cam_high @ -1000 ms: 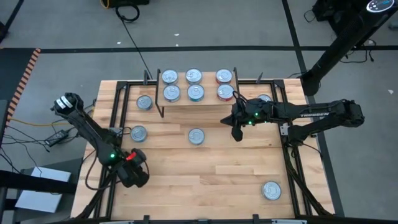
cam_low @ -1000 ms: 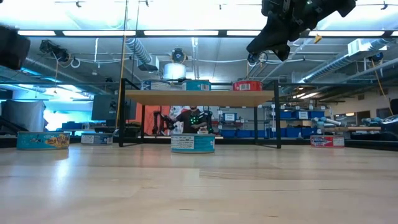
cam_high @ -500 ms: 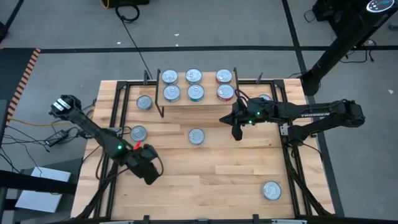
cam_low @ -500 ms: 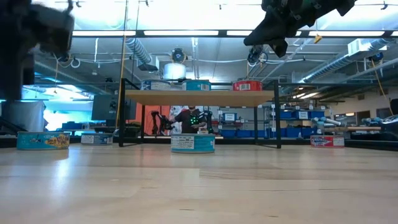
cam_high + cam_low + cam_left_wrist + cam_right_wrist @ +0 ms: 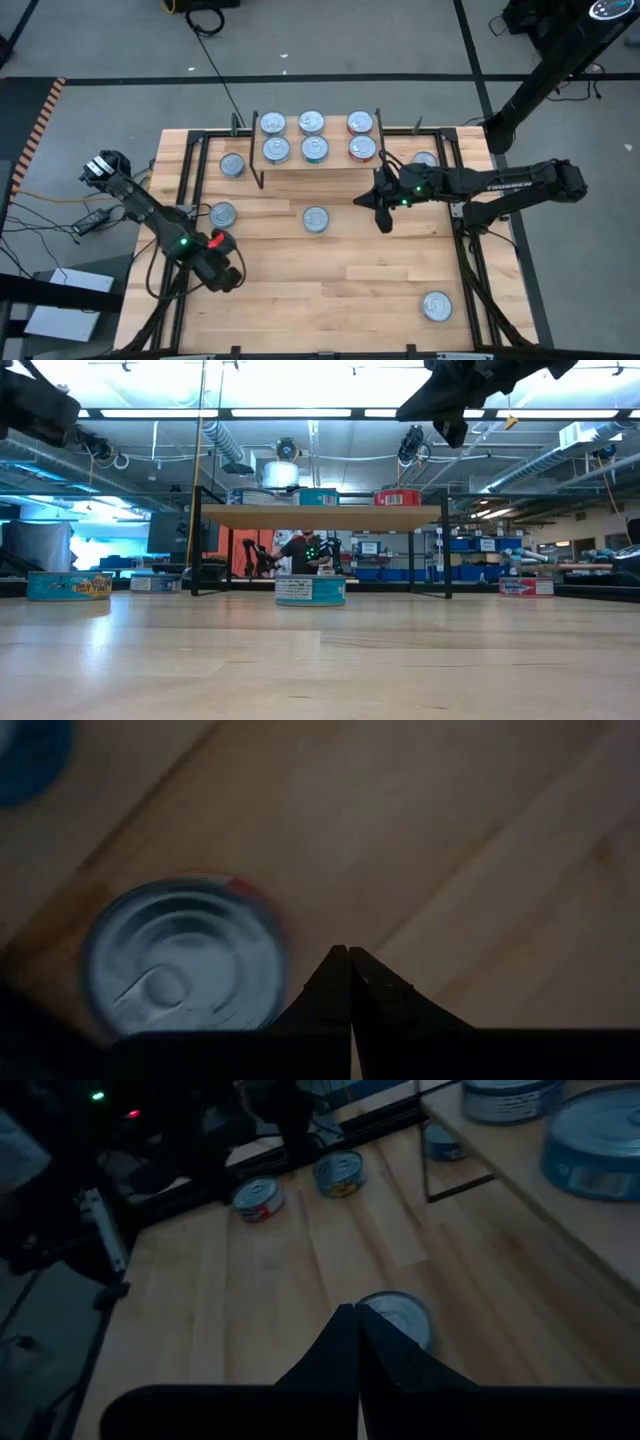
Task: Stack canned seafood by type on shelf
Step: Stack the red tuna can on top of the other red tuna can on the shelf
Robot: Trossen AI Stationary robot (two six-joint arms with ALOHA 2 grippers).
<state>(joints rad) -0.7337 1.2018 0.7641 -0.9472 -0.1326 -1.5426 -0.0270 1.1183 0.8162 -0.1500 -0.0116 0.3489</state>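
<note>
The right gripper point(image 5: 381, 215), fingers pressed together and empty, hangs just in front of the shelf point(image 5: 330, 168), likely lining up on the loose tin point(image 5: 315, 219) lying near it on the tabletop point(image 5: 330, 285). The left gripper point(image 5: 222, 277), likewise closed on nothing, hovers off the shelf's left front, beside a red-labelled tin point(image 5: 180, 960). Six tins stand upright on the shelf in three pairs, apparently sorted by type; all point pull-tabs up, with no long axis to speak of.

six silver-topped tins point(image 5: 311, 135) upright on the light-wood shelf point(image 5: 320, 166), six others point(image 5: 315, 219) scattered on table
</note>
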